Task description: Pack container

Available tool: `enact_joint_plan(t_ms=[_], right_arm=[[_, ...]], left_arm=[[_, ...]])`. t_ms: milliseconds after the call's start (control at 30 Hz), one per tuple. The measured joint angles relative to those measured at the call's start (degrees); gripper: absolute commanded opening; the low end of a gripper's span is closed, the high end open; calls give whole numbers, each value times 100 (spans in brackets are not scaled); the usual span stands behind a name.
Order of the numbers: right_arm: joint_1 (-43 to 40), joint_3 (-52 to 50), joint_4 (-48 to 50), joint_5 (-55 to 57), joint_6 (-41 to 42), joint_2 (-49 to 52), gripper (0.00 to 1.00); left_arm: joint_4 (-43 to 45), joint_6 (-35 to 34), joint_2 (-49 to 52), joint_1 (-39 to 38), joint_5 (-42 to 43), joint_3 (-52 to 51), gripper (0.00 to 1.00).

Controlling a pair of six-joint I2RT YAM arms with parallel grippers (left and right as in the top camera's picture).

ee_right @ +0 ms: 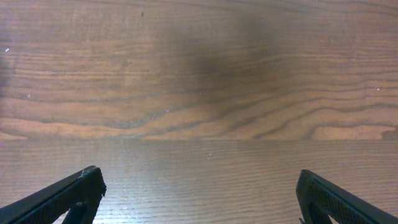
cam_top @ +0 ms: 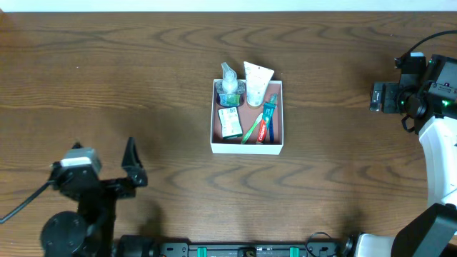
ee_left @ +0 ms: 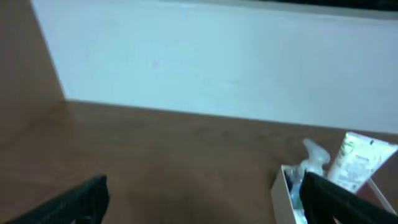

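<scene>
**Step in hand.** The container (cam_top: 247,147) sits at the middle of the table (cam_top: 107,71) and is already loaded. It holds a clear spray bottle (cam_top: 228,81), a white tube (cam_top: 258,80), a small green-and-white box (cam_top: 229,123) and a toothbrush with a red-and-blue tube (cam_top: 267,121). No loose toiletry shows on the wood in the overhead view. Judged from that, packing is at or near its end, and neither arm is engaged with any item.

**End effectors.** The left gripper (ee_left: 204,186) has its jaws spread wide with nothing between them. The right gripper (ee_right: 198,177) is likewise spread and empty, and its camera shows only bare wood grain.

**Position of the container.**
- Left gripper: the container lies well apart from it, ahead and to its right. Only a white corner wall and the tops of the spray bottle and white tube show at the lower right of the left wrist view.
- Right gripper: it hangs near the table's right edge, well apart from the container, which does not appear in its wrist view.

**Next move.** The spray bottle and white tube reach past the far rim. At this size it cannot be settled whether they lean on the rim or overhang it. If any action remains, it probably calls for a check that they are seated, with the nearer arm nudging them inward without tipping the box.
</scene>
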Motion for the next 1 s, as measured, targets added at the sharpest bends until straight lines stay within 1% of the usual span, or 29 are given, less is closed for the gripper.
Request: enact_joint_plan(t_ms=[133,200,267,467,633,1000], right_arm=[[0,0,0,0,0,0,99],[0,0,0,0,0,0,99],[0,0,0,0,0,0,99],[0,0,-2,0,0,0,99],[0,0,0,0,0,0,99],[0,0,0,0,0,0,99]], left_arm=[[1141,120,-323,210,389,-957,98],[1567,138,-492,271,496,-1388,98],[1937,153,-669,302,581,-1794,98],[2597,153,-1235,302,782,-2780,98],[2957,155,-1580,302,949,-3381,98],[2997,153,-1674,302,1150,-4024,98]])
